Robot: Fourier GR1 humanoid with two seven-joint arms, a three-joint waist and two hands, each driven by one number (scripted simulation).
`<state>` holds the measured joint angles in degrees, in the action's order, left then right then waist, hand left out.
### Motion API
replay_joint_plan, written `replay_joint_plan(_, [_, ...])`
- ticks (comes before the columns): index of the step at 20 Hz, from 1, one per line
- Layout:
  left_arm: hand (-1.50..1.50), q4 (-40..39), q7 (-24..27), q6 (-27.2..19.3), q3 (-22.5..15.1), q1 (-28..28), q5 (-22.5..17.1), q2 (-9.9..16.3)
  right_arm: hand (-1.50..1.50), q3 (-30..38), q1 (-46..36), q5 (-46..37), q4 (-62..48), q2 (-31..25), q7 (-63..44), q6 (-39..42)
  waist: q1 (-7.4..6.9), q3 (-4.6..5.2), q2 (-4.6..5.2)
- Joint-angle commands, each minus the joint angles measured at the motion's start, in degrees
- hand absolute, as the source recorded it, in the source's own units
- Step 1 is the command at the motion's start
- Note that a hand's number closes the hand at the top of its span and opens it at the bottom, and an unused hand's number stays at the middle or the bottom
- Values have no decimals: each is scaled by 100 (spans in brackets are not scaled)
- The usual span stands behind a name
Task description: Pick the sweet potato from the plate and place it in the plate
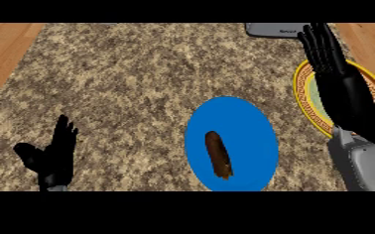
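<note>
— Nearest us, what's that left hand [51, 154] doing?
— Resting low at the edge, fingers straight and spread, holding nothing.
— And the sweet potato [218, 154]?
— Lying on the blue plate [253, 124], well to that hand's right.
— The right hand [331, 77]?
— Flat, fingers straight, over the yellow-rimmed plate [299, 91]. Beyond its fingertips sits a grey object [271, 29]; its lettering is unreadable.

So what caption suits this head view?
Sweet potato on blue plate; right hand over yellow plate.
</note>
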<state>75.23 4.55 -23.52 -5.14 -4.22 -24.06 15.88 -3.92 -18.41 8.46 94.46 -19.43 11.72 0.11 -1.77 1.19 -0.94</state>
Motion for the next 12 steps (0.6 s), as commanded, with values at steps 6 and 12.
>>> replay_joint_plan(6, [0, 519, 151, 470, -720, 1275, 1130, 917, -150, -2131, -61, -2290, -683, 1227, -1296, -1436, 205, -81, 105])
replay_joint_plan(12, [0, 551, -127, 731, -901, 1329, 1116, 984, -150, -3082, 347, -4693, -1297, 655, -2121, -1985, 349, -105, 56])
